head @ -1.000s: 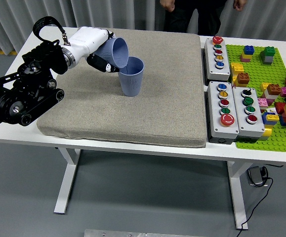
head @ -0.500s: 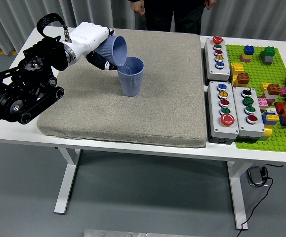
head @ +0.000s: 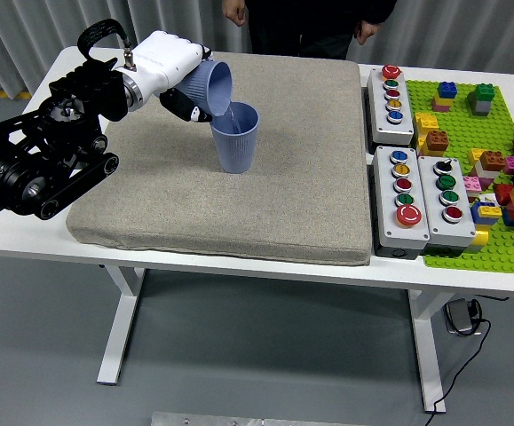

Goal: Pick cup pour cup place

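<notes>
step: pouring | left hand (head: pixel 170 64) fingers wrapped around tilted cup (head: pixel 210 89) | keep its lip over upright cup (head: pixel 236 137), tilt slowly

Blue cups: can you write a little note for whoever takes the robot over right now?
Left hand: fingers shut on the tilted blue cup, its mouth tipped over the rim of the standing blue cup.
Right hand: not in view.
Standing cup is upright on the grey mat, left of centre.
Done: cup picked up and tipped for pouring.
Left: finish the pour, bring the cup upright, set it down on the mat.
A person stands at the far edge, hands off the table.
</notes>
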Tool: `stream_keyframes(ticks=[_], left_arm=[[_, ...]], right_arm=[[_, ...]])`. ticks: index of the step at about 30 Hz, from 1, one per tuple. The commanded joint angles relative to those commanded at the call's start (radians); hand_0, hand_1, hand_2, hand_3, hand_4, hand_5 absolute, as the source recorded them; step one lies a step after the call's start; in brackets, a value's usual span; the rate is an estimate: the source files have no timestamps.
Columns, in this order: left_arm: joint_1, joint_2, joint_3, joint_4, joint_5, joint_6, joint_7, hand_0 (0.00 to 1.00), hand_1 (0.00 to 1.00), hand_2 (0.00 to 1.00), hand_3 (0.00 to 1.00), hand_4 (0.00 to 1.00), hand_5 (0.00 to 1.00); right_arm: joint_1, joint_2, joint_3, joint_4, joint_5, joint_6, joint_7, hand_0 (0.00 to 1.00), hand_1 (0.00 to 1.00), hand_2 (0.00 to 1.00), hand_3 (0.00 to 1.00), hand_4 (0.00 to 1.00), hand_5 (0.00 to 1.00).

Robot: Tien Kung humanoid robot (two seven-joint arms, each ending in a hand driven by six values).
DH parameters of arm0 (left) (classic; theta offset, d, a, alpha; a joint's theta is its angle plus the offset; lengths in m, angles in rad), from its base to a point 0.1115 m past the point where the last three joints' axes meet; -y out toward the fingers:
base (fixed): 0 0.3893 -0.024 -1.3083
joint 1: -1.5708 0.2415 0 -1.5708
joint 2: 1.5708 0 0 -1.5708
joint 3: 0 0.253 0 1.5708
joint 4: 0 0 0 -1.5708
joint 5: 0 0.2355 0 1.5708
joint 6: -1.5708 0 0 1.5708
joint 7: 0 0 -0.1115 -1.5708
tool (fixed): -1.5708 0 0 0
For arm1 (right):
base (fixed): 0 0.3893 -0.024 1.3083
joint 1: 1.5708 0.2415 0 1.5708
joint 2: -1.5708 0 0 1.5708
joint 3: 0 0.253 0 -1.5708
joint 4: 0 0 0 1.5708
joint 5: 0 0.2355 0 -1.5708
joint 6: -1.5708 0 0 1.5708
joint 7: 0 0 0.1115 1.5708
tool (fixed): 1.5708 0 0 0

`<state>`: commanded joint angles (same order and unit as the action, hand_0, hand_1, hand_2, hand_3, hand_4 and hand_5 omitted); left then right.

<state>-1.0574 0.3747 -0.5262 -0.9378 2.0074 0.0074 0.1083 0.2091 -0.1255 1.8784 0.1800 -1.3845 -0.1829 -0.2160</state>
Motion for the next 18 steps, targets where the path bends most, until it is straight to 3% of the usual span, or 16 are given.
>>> stream_keyframes(ticks=[18], left_arm=[[-0.032,-0.005,0.043,-0.005,0.110,-0.002,0.003,0.615,0.570,0.536,0.526,0.843,0.286]], right_arm=[[0.001,-0.002,-0.004,0.000,0.004,-0.002,0.001,0.694,0.616,0.589,0.591,0.002,0.244]])
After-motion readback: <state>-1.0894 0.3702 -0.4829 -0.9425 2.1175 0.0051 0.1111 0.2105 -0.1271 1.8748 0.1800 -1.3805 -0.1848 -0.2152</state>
